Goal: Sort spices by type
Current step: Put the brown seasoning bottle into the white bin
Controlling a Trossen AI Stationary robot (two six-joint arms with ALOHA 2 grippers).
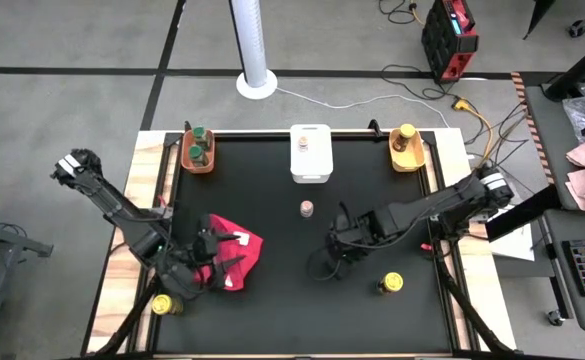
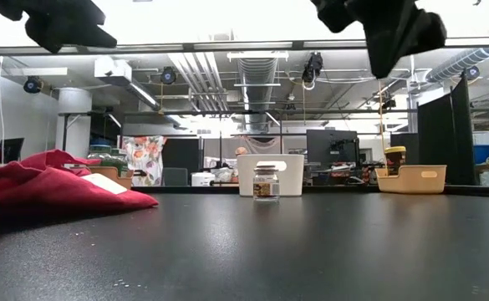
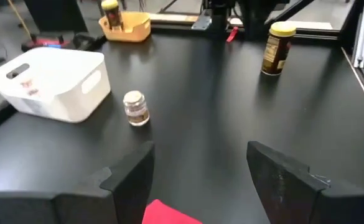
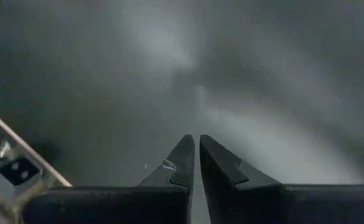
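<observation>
While the left end effector (image 1: 215, 252) gapes empty over the red cloth (image 1: 234, 257) — the right end effector (image 1: 338, 243) hangs clenched, empty.

The middle of the black table (image 1: 272, 300) is mostly bare, with just one small pink-lid jar (image 1: 306, 208) standing alone in front of the white bin (image 1: 310, 153). The red cloth (image 1: 234, 255) lies in a heap near the left side. A yellow-lid jar (image 1: 391, 284) stands near the front right, with bare table around it.
</observation>
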